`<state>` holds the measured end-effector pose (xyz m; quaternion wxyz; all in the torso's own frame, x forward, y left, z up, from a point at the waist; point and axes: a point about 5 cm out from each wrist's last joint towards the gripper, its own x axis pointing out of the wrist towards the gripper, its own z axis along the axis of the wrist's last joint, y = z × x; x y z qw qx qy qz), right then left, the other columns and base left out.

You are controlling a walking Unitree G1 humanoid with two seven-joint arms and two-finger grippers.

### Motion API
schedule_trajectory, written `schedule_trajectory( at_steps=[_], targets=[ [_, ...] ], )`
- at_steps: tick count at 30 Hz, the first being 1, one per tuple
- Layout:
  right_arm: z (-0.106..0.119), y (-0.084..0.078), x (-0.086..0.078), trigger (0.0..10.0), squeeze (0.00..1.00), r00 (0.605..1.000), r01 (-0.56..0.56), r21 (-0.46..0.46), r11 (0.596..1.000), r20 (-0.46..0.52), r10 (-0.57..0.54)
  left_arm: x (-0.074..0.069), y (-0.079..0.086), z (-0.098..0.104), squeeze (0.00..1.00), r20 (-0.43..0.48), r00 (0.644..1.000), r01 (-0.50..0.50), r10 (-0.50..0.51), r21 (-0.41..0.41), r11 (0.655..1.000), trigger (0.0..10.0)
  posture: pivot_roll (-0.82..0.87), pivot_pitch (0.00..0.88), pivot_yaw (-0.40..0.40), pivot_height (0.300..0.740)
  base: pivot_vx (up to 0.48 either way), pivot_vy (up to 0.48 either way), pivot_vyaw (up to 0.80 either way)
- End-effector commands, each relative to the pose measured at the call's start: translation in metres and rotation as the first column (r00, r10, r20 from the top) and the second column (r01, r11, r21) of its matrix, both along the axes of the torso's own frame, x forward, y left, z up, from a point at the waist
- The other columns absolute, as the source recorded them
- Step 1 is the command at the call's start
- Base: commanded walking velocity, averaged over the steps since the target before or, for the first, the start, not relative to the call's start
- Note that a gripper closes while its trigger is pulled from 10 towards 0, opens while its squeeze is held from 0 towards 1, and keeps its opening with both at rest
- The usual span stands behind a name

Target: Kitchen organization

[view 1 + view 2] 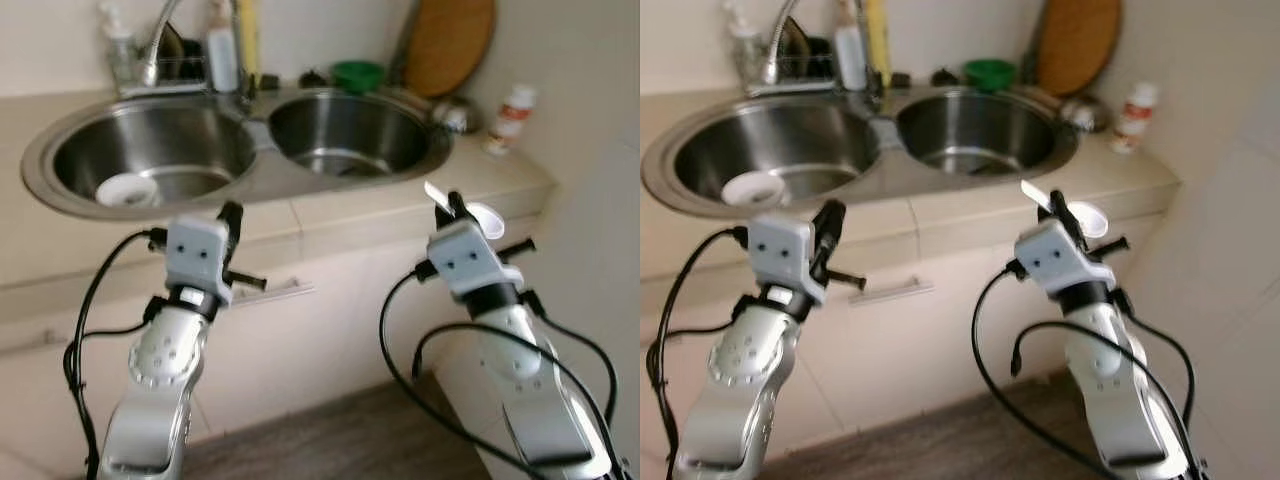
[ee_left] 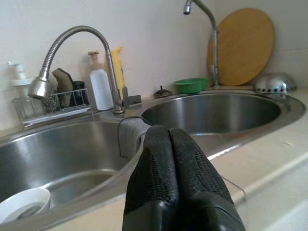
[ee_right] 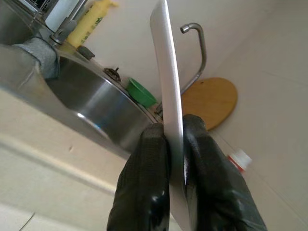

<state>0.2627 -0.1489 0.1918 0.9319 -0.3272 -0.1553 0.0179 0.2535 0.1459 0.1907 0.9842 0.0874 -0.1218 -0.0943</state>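
Setting: tiled kitchen counter (image 1: 500, 175) with a stainless double sink (image 1: 250, 150).
Right gripper (image 3: 175, 132): clenched on a white plastic spoon (image 3: 168, 86), held edge-up before the counter's front edge.
Left gripper (image 2: 168, 139): fingers pressed together, empty, facing the left basin.
Outward: small white round bowl (image 1: 127, 190) lies in the left basin; green bowl (image 1: 357, 74) and round wooden board (image 1: 447, 40) behind the right basin.
Progress: early; spoon in hand, not yet put away.

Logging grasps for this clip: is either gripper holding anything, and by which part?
The right gripper pinches a white spoon by its handle; the left gripper is shut on nothing.
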Motion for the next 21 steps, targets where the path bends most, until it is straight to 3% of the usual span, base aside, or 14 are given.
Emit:
schedule_trajectory(
  at_steps=[1,18,19,20,21],
  targets=[
    [0.001,-0.007,0.001,0.0,0.0,1.0,0.031,-0.01,0.999,0.006,-0.031,-0.001,-0.008,0.002,0.0,0.009,0.999,0.033,-0.033,-0.008,0.999,10.0,0.11,0.0,-0.07,0.74,0.266,0.0,0.8],
    [0.008,-0.011,0.01,0.0,0.0,0.999,0.04,0.02,0.999,0.017,-0.04,0.0,-0.006,0.005,0.0,0.027,0.999,0.02,-0.02,-0.013,1.0,10.0,0.12,0.0,-0.075,0.74,0.0,0.0,0.8],
    [0.008,-0.012,0.012,8.3,0.0,0.999,0.047,0.058,0.997,0.008,-0.048,0.0,-0.006,0.005,0.0,0.027,0.999,0.02,-0.02,-0.016,1.0,10.0,0.12,0.0,-0.075,0.74,0.0,0.0,0.52],
    [0.008,-0.013,0.013,8.3,0.0,0.999,0.051,0.081,0.995,0.002,-0.052,0.0,-0.006,0.005,0.0,0.028,0.999,0.021,-0.02,-0.018,1.0,10.0,0.12,0.0,-0.075,0.74,0.0,0.0,0.52],
    [0.009,-0.013,0.015,10.0,0.0,0.999,0.053,0.123,0.991,-0.007,-0.053,0.0,-0.006,0.005,0.0,0.029,0.999,0.021,-0.021,-0.02,1.0,10.0,0.12,0.0,-0.075,0.74,0.0,0.0,0.0]
  ],
)
